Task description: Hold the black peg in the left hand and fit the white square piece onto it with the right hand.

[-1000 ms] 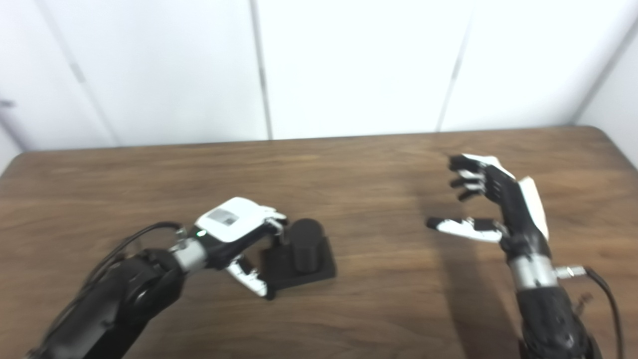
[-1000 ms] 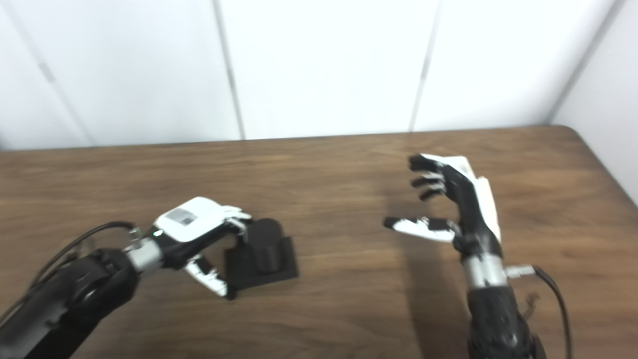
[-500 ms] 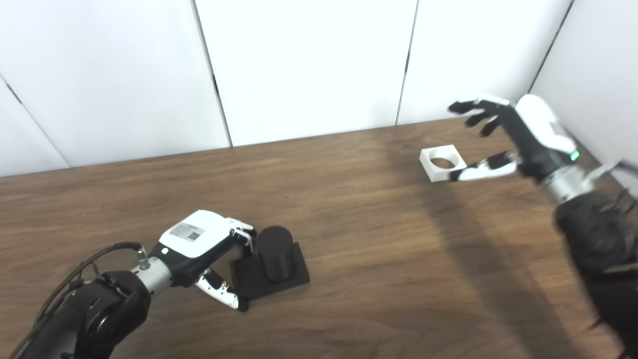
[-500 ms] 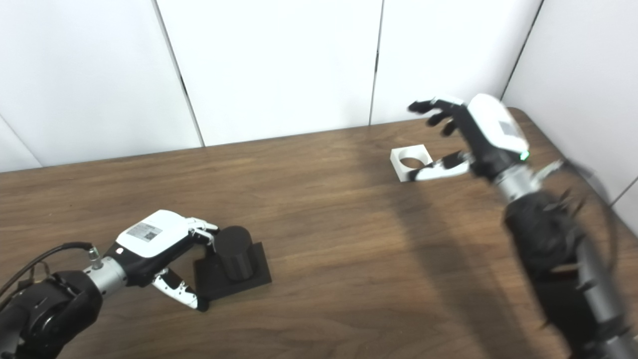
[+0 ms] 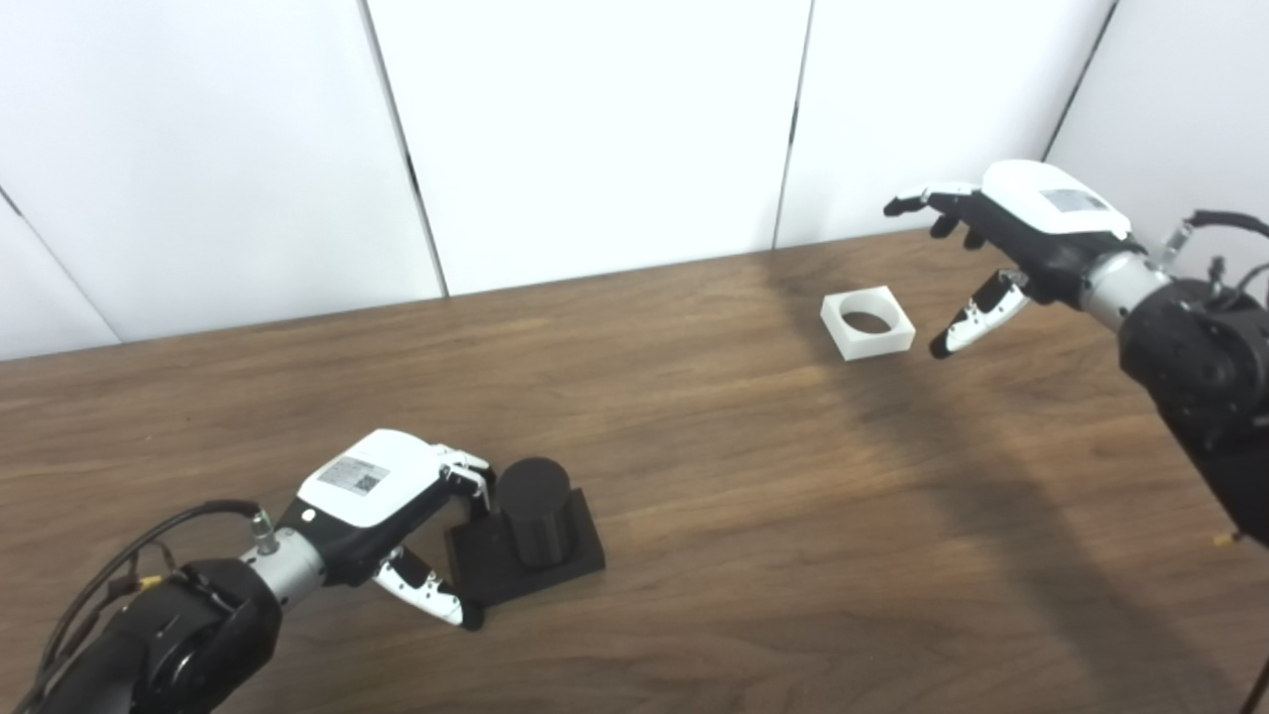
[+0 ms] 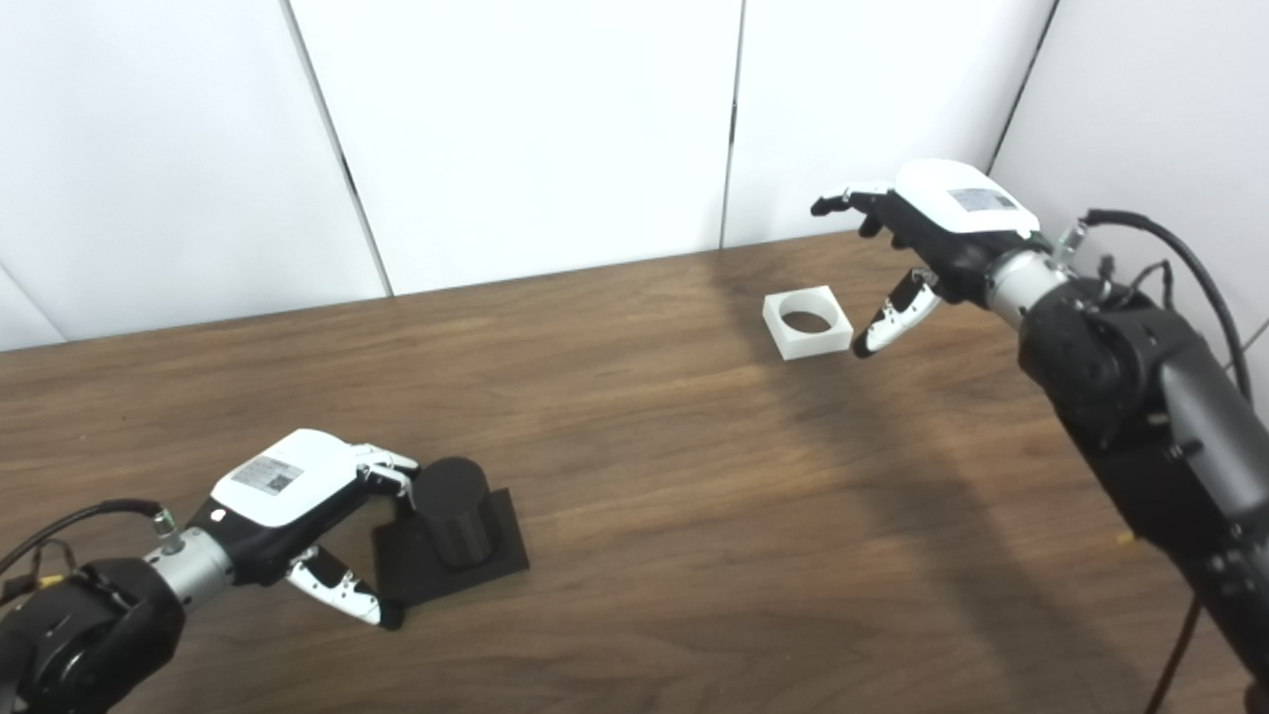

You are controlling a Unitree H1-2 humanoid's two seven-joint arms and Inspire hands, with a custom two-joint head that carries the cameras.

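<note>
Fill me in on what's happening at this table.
The left robot hand rests at the black peg on its square base, fingers against it, near the table's front. The right robot hand hovers open beside the white square piece, which lies flat near the far edge, not yet picked up.

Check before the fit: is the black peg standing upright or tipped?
Upright. The black peg stands straight on its flat square base on the table, round top up; the left hand is at its side.
</note>
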